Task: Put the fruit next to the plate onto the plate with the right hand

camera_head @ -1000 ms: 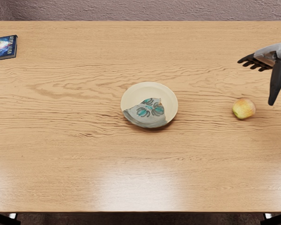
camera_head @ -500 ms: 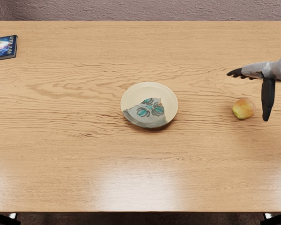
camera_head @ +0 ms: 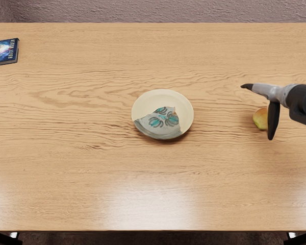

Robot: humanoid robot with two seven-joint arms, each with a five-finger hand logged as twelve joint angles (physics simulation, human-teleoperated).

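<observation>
A cream plate [camera_head: 148, 104] with a blue-green pattern lies near the middle of the wooden table. To its right lies a yellow-red apple [camera_head: 259, 118], half hidden behind my right hand [camera_head: 268, 104]. The hand comes in from the right edge and hovers over the apple with fingers held together and pointing left, the thumb pointing down in front of the fruit. It holds nothing. The left arm does not show.
A blue book [camera_head: 3, 51] lies at the table's far left edge. The table's front edge runs along the bottom of the view, and a textured wall stands behind its far edge.
My right hand has moved left and down, from above and right of the apple to over it, now covering the apple's right half. The apple and plate have not moved.
</observation>
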